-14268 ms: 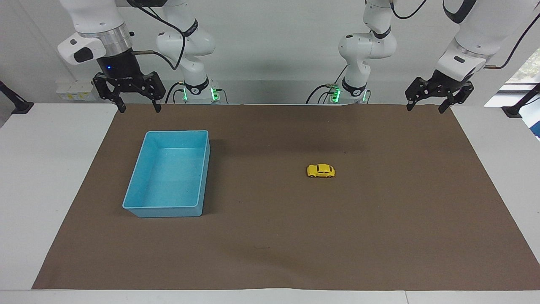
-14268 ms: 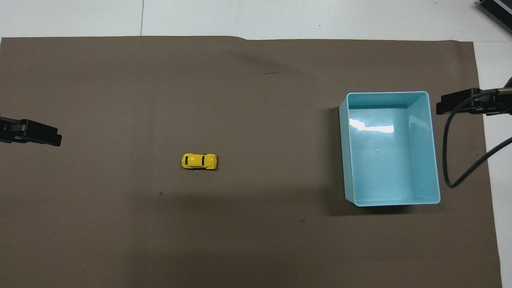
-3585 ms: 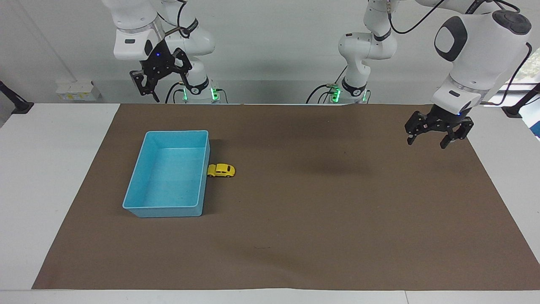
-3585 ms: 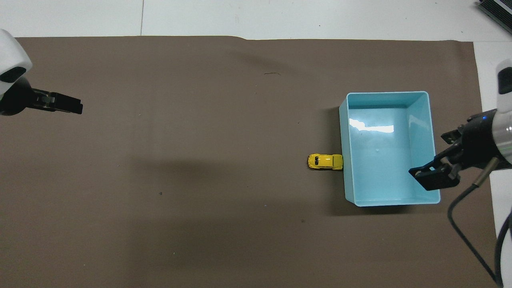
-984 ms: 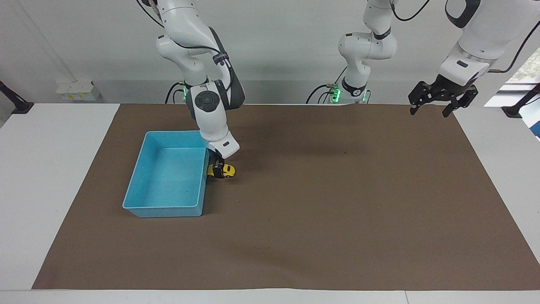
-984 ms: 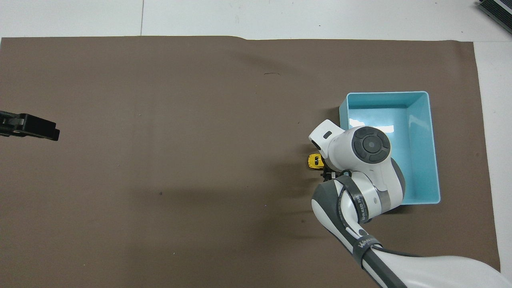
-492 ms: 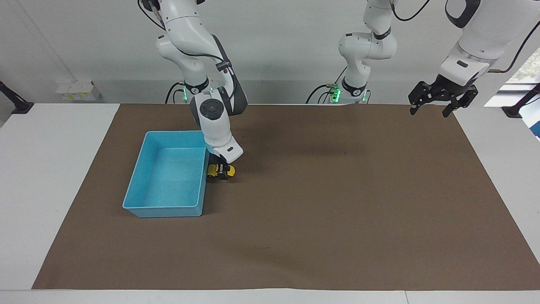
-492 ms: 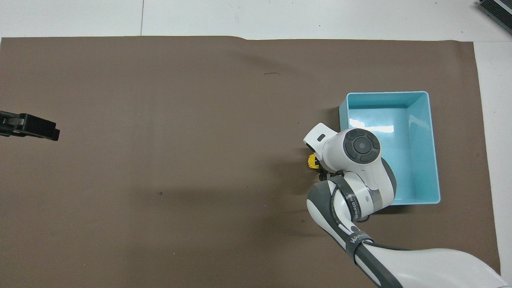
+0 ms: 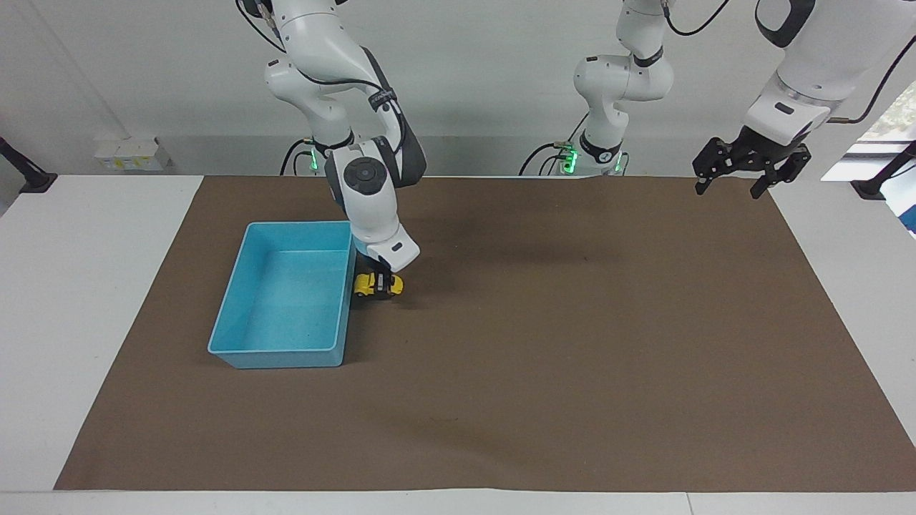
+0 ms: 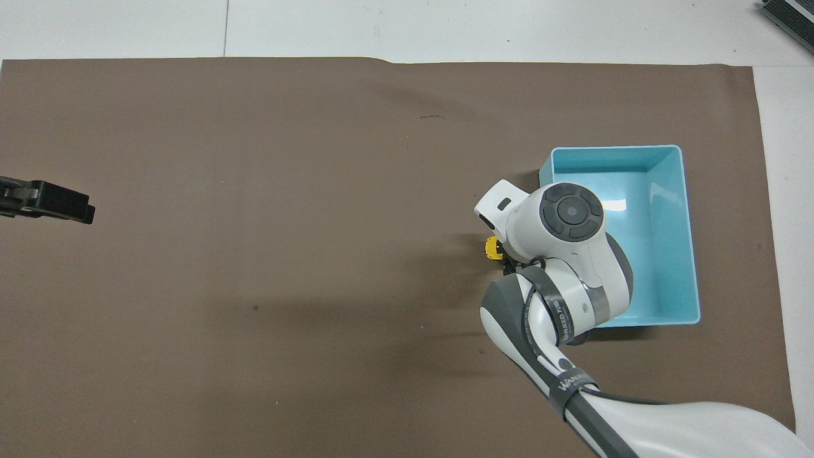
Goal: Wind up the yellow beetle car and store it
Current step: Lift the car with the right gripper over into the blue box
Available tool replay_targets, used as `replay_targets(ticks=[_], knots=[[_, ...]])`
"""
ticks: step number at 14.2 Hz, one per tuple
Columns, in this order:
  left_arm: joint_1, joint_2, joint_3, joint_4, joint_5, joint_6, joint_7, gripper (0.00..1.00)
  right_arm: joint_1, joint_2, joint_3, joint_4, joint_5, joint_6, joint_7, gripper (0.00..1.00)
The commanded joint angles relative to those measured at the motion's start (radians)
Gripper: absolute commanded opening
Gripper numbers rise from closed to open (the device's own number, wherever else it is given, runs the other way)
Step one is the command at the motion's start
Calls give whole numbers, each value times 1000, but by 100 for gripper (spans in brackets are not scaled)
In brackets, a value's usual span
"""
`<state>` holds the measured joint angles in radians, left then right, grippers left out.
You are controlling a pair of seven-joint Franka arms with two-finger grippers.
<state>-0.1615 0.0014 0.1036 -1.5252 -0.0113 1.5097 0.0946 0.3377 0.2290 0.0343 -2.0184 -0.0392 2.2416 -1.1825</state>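
The yellow beetle car is between the fingers of my right gripper, just off the brown mat beside the light blue bin, at the bin wall toward the left arm's end. The gripper comes straight down on it and is shut on its body. In the overhead view only the car's tip shows from under the right arm's wrist. The bin is empty. My left gripper is open and empty, waiting in the air over the mat's edge at the left arm's end; it also shows in the overhead view.
The brown mat covers most of the white table. The right arm's forearm hangs over the bin's corner nearest the robots.
The right gripper came down on the car beside the bin, closed on it, and has raised it slightly and drawn it a little away from the bin. The left arm has not moved.
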Motion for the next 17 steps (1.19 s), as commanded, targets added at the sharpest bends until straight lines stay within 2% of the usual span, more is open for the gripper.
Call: replay_targets(ticks=[1,4,7,11,17], knots=[[5,-11,-4,-6,20,-5,5,100,30,-5,4,59,-4,-62,58,2],[5,-11,-4,-6,20,-8,4,100,41,-45,12,111,4,-137,124,2],[5,-11,-4,-6,20,-8,4,100,-11,-71,-4,164,6,-256,109,2],[5,-11,-4,-6,20,-8,4,100,-69,-94,-7,147,5,-309,-6,2],[5,-11,-4,-6,20,-8,4,100,-242,-123,-5,67,5,-301,-232,2]])
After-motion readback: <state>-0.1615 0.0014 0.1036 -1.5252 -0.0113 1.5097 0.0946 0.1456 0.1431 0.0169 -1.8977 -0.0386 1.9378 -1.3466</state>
